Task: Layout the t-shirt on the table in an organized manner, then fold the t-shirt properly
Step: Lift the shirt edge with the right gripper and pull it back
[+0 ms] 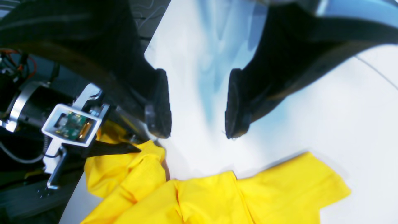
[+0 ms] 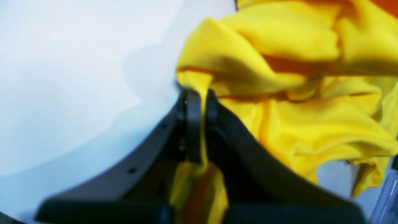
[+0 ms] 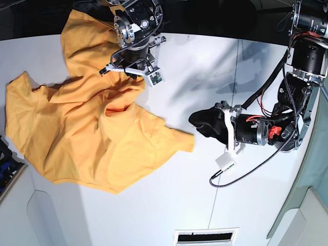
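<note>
While the t-shirt [image 3: 97,138] lies rumpled across the table [image 3: 169,205], spread over the base view's left half with a flap reaching toward the middle, the right gripper [image 2: 199,102] is clamped on a fold of its cloth, a strip of yellow fabric pinched between the 2 closed jaws. In the base view that arm stands at the shirt's far edge, near the table's rim. The left gripper [image 1: 197,102] hovers over bare white tabletop with its jaws apart and nothing between them; the shirt's nearest edge lies just beside its fingertips without touching. A thin dark seam [image 3: 237,66] crosses the table by the left arm.
</note>
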